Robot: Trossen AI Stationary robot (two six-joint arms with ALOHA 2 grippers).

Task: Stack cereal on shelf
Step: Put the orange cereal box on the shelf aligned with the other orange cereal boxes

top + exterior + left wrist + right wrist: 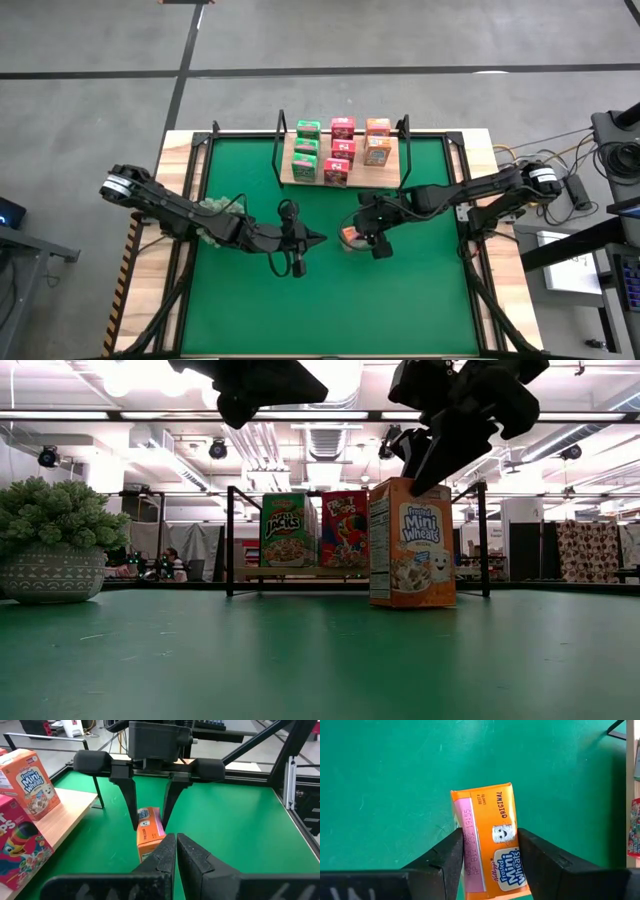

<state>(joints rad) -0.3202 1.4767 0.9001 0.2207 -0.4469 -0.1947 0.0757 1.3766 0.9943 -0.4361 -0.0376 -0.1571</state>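
Orange cardboard cereal box (492, 850) at bottom centre sat gripped between right gripper (487, 855); crooked squeeze might tip it; left gripper (176, 851) clenched empty

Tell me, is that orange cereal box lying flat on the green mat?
No. In the low view the orange cereal box stands upright on the green mat, with the right gripper over its top.

- You see an orange box (492, 845) with a pink top strip.
- Your mat (400, 300) is green.
- The shelf (290, 170) carries green (307, 130), red (342, 128) and orange (377, 128) boxes.
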